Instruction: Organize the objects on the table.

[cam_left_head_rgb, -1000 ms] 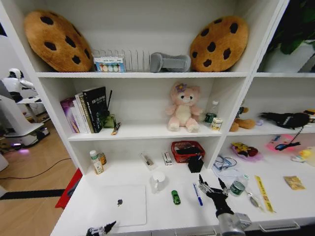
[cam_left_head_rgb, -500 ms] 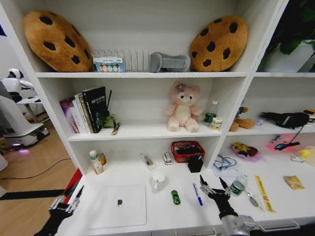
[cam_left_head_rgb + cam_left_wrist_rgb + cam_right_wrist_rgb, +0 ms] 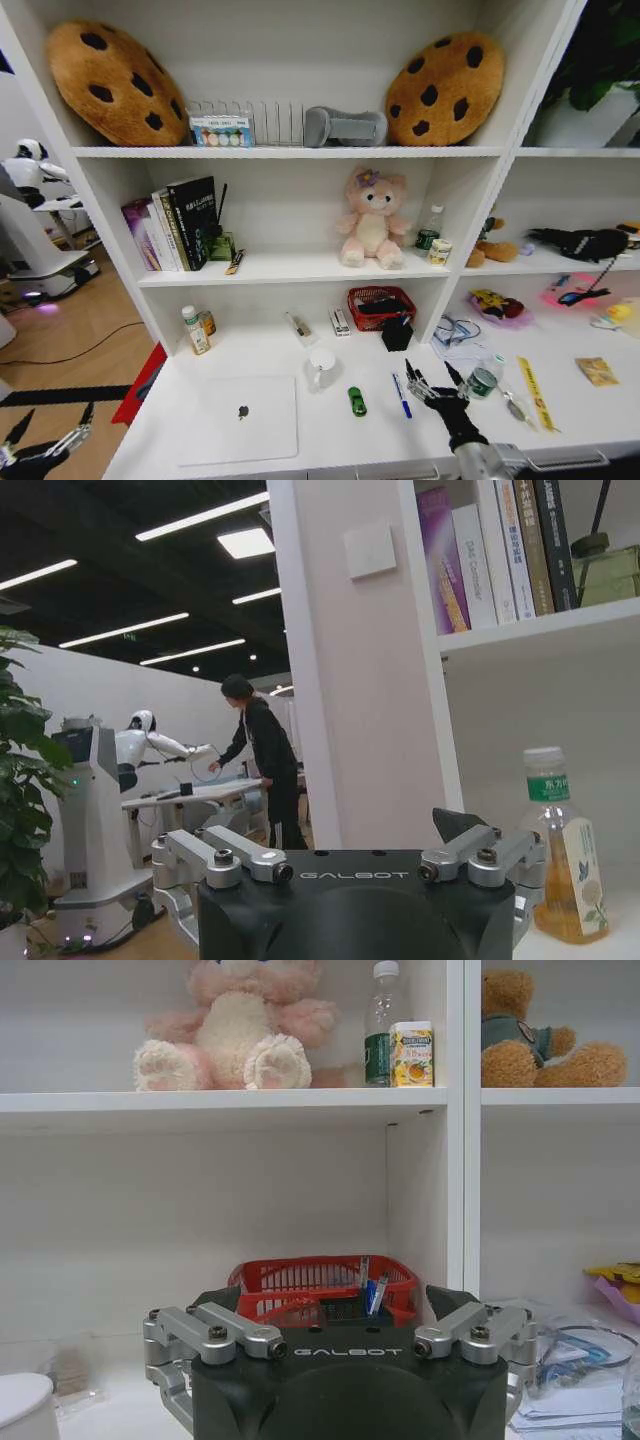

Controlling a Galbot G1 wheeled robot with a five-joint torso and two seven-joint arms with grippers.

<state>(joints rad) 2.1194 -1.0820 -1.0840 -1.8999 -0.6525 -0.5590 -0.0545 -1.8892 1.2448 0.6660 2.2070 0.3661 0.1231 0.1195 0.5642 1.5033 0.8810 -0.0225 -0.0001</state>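
right tool | spread wide, empty, blue pen just beside, poised to grasp | left tool | open, empty, off surface

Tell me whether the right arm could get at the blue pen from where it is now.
Probably yes. The right gripper hangs open just beside the blue pen on the table, and nothing lies between them.

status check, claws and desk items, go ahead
Right claw open, hovering over the desk beside the blue pen. Left claw open, off the table's left edge. Laptop shut, green toy car untouched, white mug nearby.
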